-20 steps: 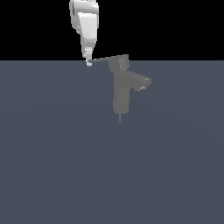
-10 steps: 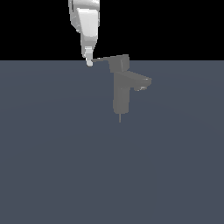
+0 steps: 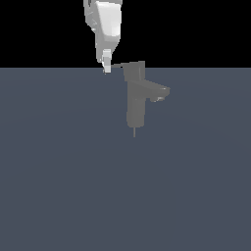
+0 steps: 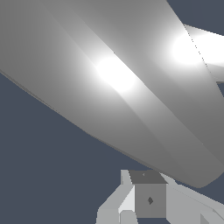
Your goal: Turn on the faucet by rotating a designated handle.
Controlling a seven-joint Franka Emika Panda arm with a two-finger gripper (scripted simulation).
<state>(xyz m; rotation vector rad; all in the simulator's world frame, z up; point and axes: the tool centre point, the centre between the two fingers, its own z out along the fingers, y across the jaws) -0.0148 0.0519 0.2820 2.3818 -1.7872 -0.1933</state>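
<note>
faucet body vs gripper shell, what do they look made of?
Faucet: matte grey, possibly brushed metal; flat shading with no highlights, so the render leaves it open. Gripper shell: glossy white, like moulded plastic or painted metal; the wrist view shows bright specular hotspots on what is probably it.

Arm (image 3: 107, 27) is glossy white w/ light-grey shading, smooth rounded casing, tapering downward to a narrower end. Gripper (image 3: 106, 66) at tip: small, pale grey/white, blocky; too small in ext. view to make out finger detail. Wrist view: big pale-grey curved shell (image 4: 118, 83) fills most of frame, two bright specular highlights, soft ridge lines along it. Below it a boxy grey block (image 4: 150, 199) w/ darker top face & a small dark diamond mark on front; lighter angular pieces either side.
</note>
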